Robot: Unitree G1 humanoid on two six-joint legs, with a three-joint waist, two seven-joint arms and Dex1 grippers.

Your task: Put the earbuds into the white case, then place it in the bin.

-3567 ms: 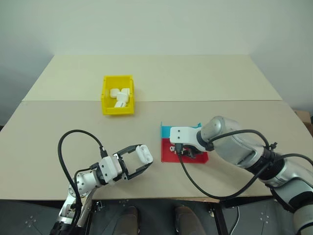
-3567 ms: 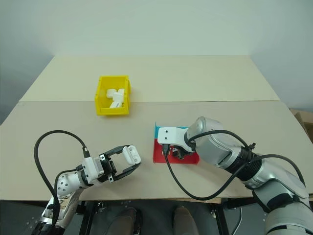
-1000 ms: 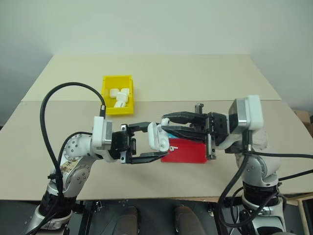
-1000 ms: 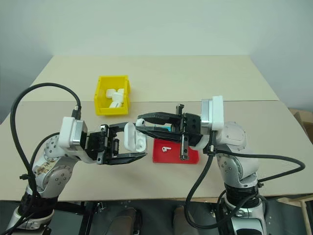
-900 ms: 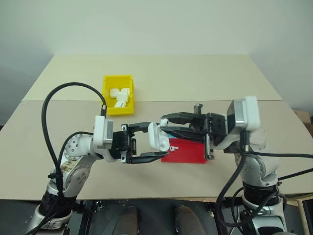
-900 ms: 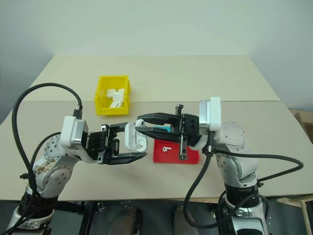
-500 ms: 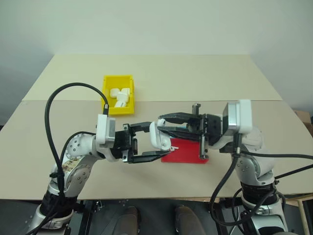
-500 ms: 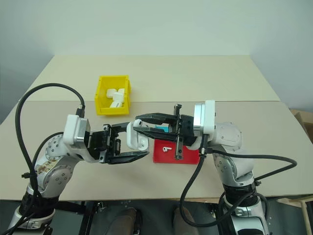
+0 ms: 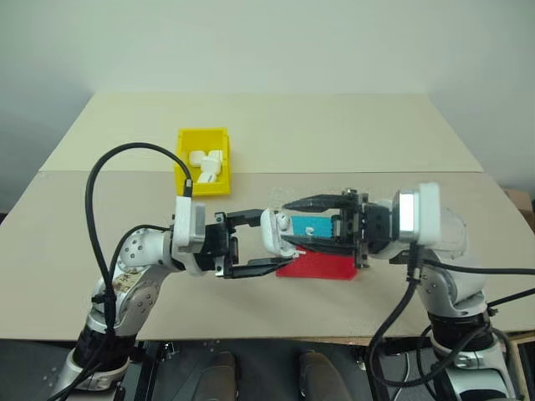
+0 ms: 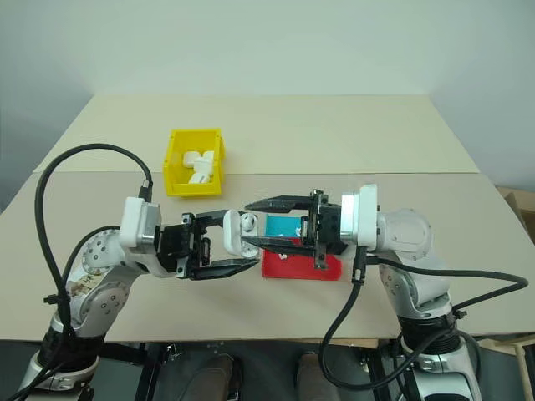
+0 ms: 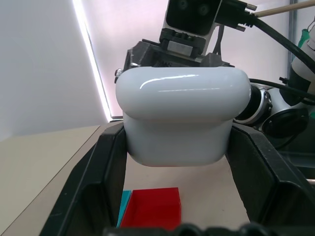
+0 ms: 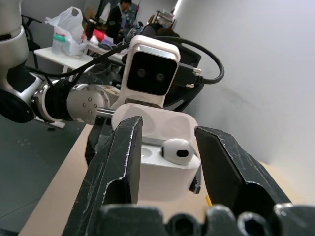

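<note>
White case (image 9: 273, 231): held above the tabletop (image 9: 334, 142), lid hinged open, clamped between the two black fingers of the left claw (image 9: 266, 240), which is closed tight on its sides and points toward the right claw. In the left wrist view the case (image 11: 179, 115) sits squarely between both fingers, touching each. Right claw (image 9: 294, 224): level with the case and pointing at it from the opposite side, its fingers parted and reaching just past the case's open top, one above and one below; whether they touch the case cannot be told. Earbuds: one (image 12: 176, 150) sits in the open case, its rounded head showing above the body of the case between the right claw's fingers; another small white piece (image 10: 286, 256), probably the second earbud, lies on the red part of the tray (image 10: 326, 267), just below the case. Tray: red and blue, flat on the tabletop directly beneath the two claws. Yellow bin (image 9: 201, 161): on the tabletop well behind and to the left of the case, holding several white items.
</note>
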